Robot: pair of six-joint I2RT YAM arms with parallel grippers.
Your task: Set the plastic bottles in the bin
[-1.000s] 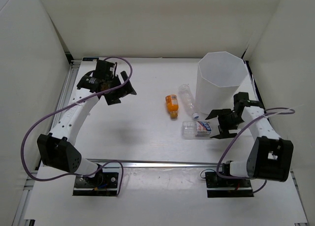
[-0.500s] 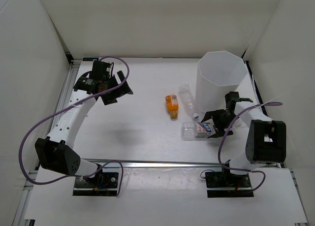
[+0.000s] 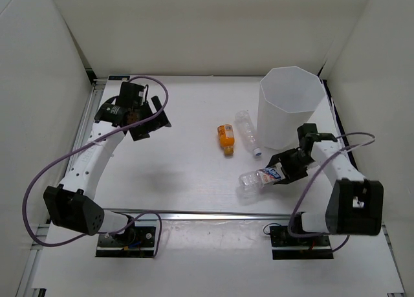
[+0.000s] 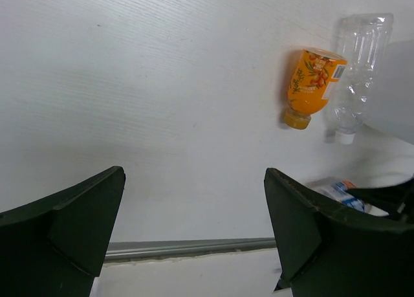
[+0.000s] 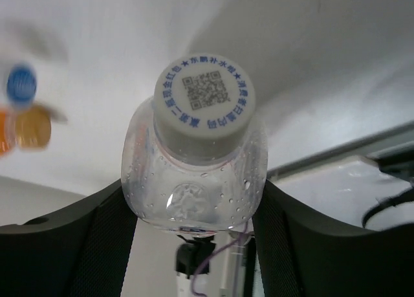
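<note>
Two-finger right gripper [image 3: 279,174] clamped tight on labelled bottle [image 3: 257,178], tilted, near bin [image 3: 289,119]. Beyond, orange bottle [image 3: 225,136] and clear bottle [image 3: 247,133] lying side by side on table [image 3: 181,171], clear one nearer bin. Far left, left gripper [image 3: 150,119] spread open, empty, above table.

Robot lab test cell: white panel walls [image 3: 194,32] box in a white table [image 3: 174,177], two arms [image 3: 97,156] bolted by an aluminium rail [image 3: 207,215], purple cables [image 3: 27,206] loose.

White-shelled arms [image 3: 90,158] with black joints, black pincer fingers [image 4: 65,232], and looping purple cables [image 3: 32,188]
</note>
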